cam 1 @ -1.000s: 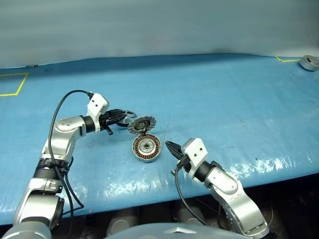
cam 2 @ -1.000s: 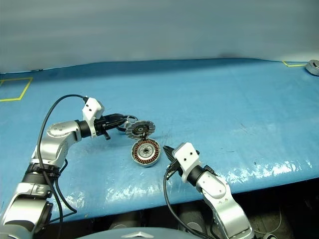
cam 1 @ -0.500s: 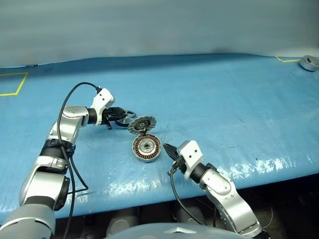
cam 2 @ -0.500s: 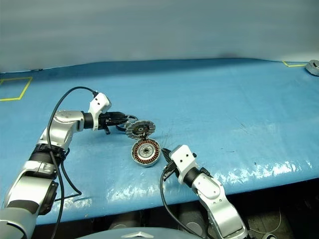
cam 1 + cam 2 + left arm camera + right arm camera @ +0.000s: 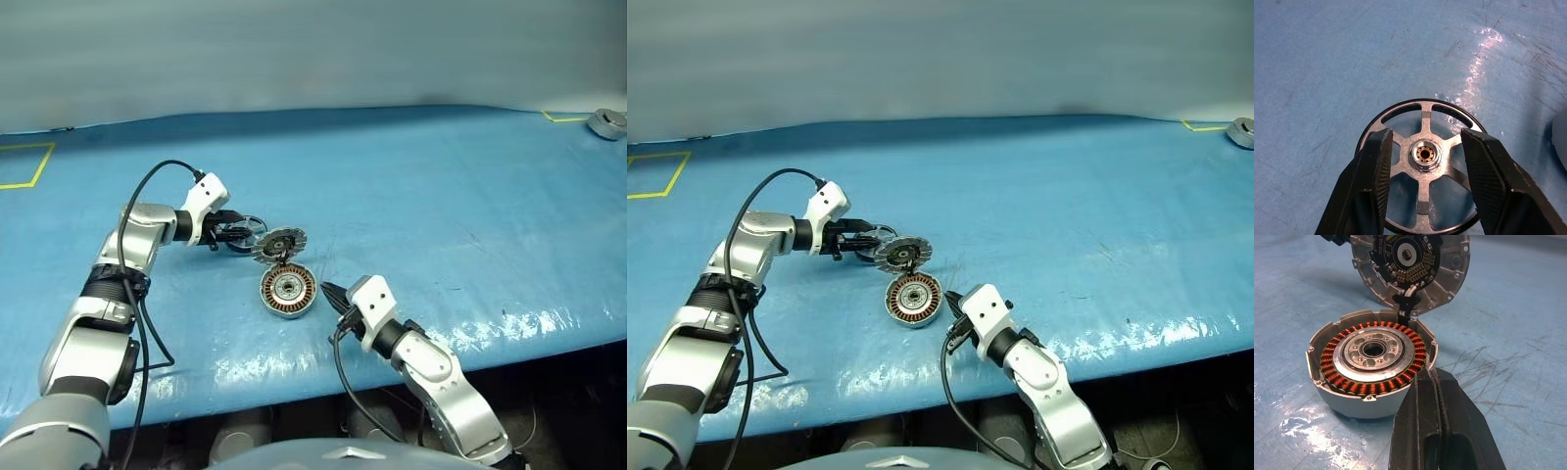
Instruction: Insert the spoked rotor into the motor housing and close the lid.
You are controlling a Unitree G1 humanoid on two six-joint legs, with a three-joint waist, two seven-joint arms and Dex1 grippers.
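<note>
Head eyes look down over the tabletop [image 5: 441,196]; wrist views sit close, the left on the spoked wheel, the right on the motor housing [image 5: 1371,362]

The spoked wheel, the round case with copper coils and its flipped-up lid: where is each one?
spoked rotor [image 5: 1424,154], left wrist view, on its silver centre hub.
motor housing [image 5: 1373,350], right wrist view, on its silver inner hub.
lid [image 5: 1409,255], right wrist view, on its dark inner face.
</note>
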